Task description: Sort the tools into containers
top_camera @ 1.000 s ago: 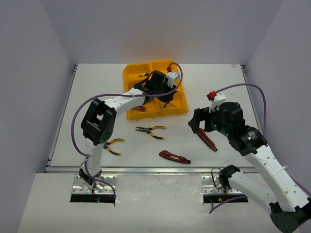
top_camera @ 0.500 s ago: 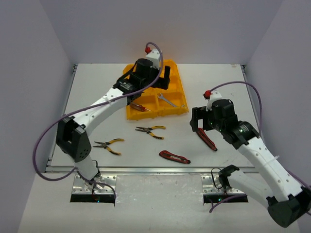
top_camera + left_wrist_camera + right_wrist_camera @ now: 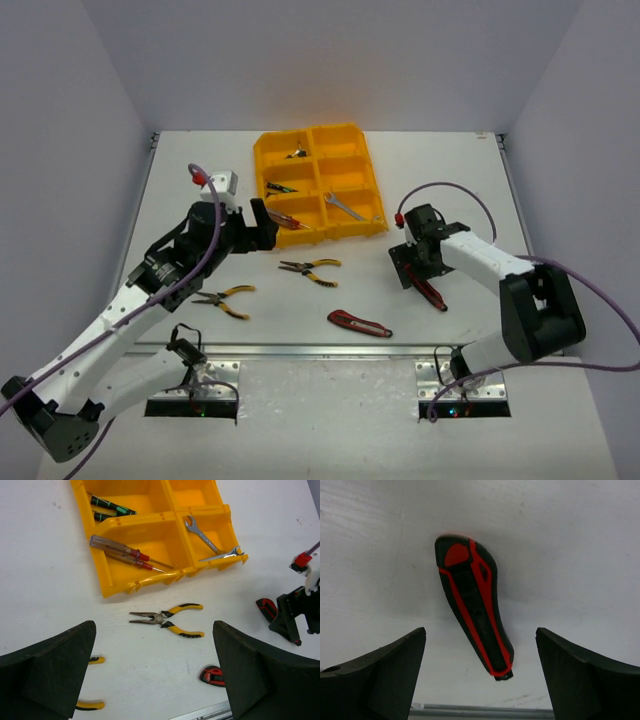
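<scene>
No text, label, brand, number or sign could be read in any view. The red-and-black utility knife [image 3: 475, 610] on the worktop showed only plain colour panels. The walls of the yellow tray [image 3: 150, 522] were unmarked. If the clear red-tipped screwdrivers [image 3: 117, 550] or the silver wrenches [image 3: 202, 535] carried any print, it was too small to make out.
</scene>
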`<act>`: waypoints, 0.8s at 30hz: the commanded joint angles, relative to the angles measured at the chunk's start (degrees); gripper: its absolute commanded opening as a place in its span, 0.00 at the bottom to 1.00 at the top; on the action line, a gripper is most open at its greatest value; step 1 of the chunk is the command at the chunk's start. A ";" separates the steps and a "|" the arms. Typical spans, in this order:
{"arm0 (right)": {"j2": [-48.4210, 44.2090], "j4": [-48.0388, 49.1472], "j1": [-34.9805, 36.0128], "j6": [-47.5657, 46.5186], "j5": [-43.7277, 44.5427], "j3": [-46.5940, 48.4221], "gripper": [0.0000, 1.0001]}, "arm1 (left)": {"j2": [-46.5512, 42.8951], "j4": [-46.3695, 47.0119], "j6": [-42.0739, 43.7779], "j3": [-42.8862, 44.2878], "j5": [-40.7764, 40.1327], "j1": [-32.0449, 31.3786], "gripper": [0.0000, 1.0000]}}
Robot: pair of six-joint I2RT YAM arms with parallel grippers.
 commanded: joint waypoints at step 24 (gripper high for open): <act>6.26 27.68 5.47 -30.81 -0.61 23.02 0.00 | -16.75 0.54 2.76 -9.39 0.06 0.15 1.00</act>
